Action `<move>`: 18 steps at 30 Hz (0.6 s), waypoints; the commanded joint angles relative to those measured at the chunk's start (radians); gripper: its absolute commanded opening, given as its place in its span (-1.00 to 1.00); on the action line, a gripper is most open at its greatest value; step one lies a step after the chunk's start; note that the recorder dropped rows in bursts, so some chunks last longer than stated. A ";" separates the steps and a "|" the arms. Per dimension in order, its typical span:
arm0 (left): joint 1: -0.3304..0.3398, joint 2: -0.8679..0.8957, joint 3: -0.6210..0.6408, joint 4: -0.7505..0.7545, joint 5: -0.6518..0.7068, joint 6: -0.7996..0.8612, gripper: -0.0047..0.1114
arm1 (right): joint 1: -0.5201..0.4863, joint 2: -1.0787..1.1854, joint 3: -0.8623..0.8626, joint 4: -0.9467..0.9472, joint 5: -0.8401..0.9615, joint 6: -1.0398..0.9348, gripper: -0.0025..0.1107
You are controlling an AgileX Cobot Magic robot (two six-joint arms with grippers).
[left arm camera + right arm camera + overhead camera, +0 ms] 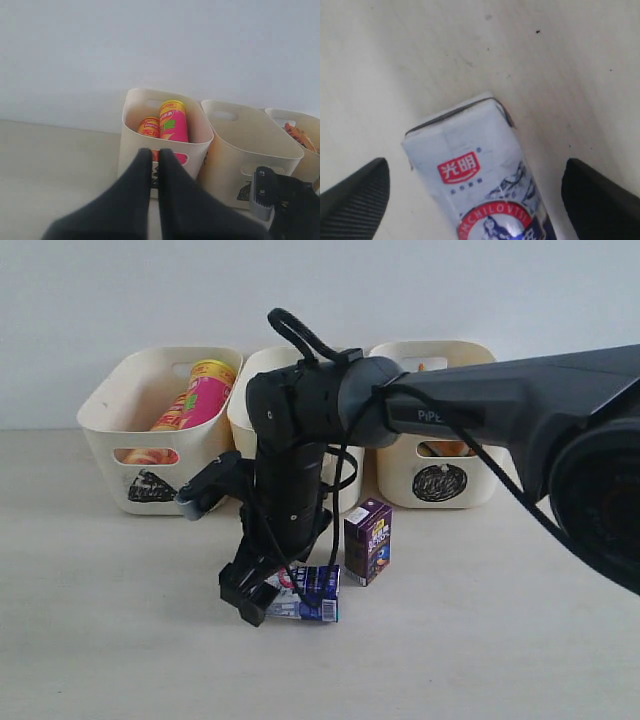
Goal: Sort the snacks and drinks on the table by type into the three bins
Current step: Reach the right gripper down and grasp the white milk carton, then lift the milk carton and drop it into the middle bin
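Right hand spread wide, straddling the white and blue carton, no contact visible. Carton lies flat on the tabletop directly under the hand, long axis across the closing line and slightly skewed, so closing would catch its narrow sides. Right arm clearly nearer. Left hand pressed together, empty, facing the chip-tube bin. Purple carton stands just beside.
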 commanded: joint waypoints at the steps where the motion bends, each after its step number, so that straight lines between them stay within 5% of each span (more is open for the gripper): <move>1: -0.005 -0.002 0.005 -0.008 -0.001 0.006 -0.84 | -0.005 0.014 -0.009 -0.017 -0.009 -0.009 0.51; 5: -0.005 -0.002 0.005 -0.008 -0.001 0.006 -0.84 | -0.005 0.014 -0.009 -0.019 -0.012 -0.006 0.18; 11: -0.005 -0.002 0.005 -0.008 -0.001 0.006 -0.84 | -0.005 -0.012 -0.009 0.000 -0.010 0.030 -0.95; 18: -0.005 -0.002 0.005 -0.008 -0.001 0.006 -0.84 | -0.005 -0.123 -0.054 0.002 -0.012 0.032 -0.93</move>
